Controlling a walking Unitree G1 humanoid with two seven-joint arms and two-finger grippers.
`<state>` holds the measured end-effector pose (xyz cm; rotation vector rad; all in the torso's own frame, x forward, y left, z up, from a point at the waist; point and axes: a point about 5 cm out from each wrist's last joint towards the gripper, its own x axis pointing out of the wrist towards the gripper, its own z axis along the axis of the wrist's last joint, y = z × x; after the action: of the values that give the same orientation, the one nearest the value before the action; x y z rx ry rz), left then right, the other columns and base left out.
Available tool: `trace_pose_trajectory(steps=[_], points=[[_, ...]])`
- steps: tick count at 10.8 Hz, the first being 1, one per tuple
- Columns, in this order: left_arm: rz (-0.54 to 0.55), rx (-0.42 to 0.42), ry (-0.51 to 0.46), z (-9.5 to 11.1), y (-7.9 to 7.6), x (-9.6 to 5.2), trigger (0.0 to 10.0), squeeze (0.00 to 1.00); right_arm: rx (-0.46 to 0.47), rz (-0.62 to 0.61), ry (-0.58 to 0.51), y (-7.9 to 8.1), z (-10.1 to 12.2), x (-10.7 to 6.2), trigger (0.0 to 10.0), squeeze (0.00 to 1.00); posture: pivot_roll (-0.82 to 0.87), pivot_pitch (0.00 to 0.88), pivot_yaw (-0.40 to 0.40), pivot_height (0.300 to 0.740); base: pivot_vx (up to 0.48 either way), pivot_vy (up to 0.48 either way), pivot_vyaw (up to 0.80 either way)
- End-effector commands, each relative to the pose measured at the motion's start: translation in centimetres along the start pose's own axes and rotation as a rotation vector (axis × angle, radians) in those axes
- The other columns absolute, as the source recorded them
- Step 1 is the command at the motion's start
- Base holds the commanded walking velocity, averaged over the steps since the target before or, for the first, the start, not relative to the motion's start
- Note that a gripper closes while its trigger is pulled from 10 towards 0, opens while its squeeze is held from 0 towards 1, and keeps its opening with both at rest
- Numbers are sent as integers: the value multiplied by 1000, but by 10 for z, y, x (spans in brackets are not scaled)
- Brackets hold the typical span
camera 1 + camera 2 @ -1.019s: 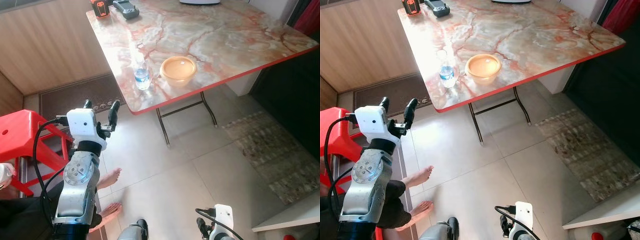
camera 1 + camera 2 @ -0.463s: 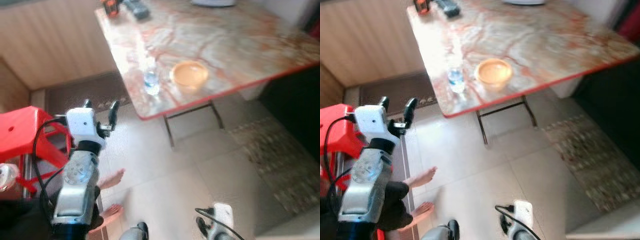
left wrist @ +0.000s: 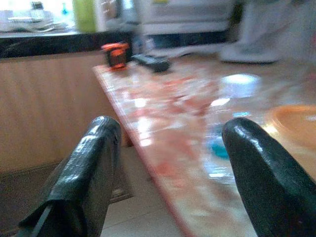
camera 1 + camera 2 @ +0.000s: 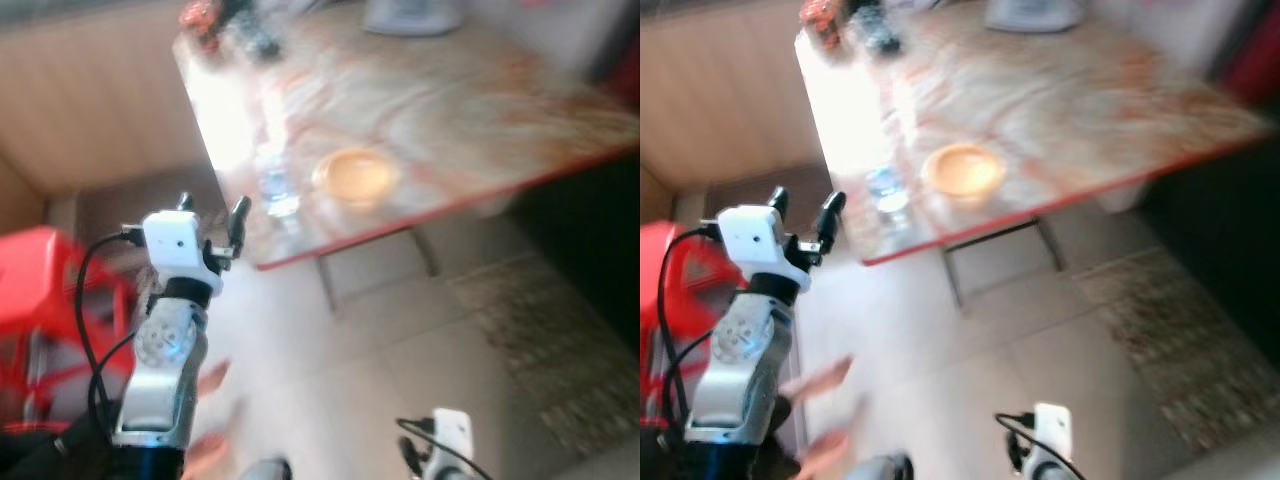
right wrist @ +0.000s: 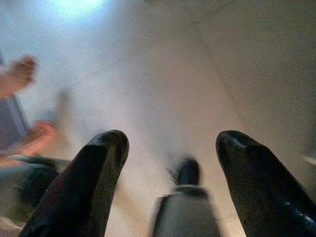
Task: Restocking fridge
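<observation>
The table [image 4: 470, 110] with its marbled top and red edge stands far ahead, reaching to the right; the tiled floor [image 4: 400, 330] lies near, a red stool [image 4: 40, 300] at the near left. On the table near its left near corner stand a water bottle [image 4: 277, 185] and, just to its right, an orange bowl [image 4: 355, 176]; these are judged the items to restock. No fridge is identifiable. All views are blurred, so the robot is judged to be walking. Risk: with the camera unsteady, a reach begun now could misjudge the bottle and tip it off the near edge; a person's bare feet [image 5: 19, 74] lie near the robot's path and could be struck. The left gripper [image 4: 210, 215] is raised just short of the table corner, its fingers [image 3: 89, 173] spread wide, holding and touching nothing, the bottle ahead beyond the right one. The right gripper [image 5: 170, 163] hangs low over the floor, likewise spread wide and empty.
</observation>
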<state>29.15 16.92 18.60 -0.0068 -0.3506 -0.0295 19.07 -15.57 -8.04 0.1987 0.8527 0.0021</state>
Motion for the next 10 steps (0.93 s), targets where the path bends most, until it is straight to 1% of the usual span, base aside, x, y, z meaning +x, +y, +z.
trace_pose_trajectory(steps=[1, 3, 4, 6, 7, 9, 10], points=[[-14, -4, -14, 4, -5, 2, 10000, 0, -2, -11, 33, -6, -11, -4, 10000, 0, 147, 191, 45, 740, 296, 0, 0], [-11, -4, -28, 8, -5, 2, 10000, 0, -8, -7, 34, -6, -11, -4, 10000, 0, 149, 196, 44, 740, 294, 0, 0], [-10, -3, -45, 13, -5, 4, 10000, 0, -50, -1, 32, -7, -10, -4, 10000, 0, 153, 198, 42, 740, 300, 0, 0], [-24, 2, -76, 22, -6, 8, 10000, 0, -34, 0, 24, -6, -10, -4, 10000, 0, 154, 199, 43, 740, 292, 0, 503], [-61, -3, -118, 36, -14, 12, 10000, 0, -18, -7, 20, -6, -10, -4, 10000, 0, 155, 201, 42, 740, 296, 0, 0], [-128, 6, -200, 61, -27, 19, 10000, 0, -19, -10, 20, -7, -10, -4, 10000, 0, 158, 198, 43, 740, 311, 0, 0], [-135, 10, -204, 63, -28, 20, 10000, 0, -19, -10, 20, -7, -10, -4, 10000, 0, 158, 198, 43, 740, 311, 0, 0]])
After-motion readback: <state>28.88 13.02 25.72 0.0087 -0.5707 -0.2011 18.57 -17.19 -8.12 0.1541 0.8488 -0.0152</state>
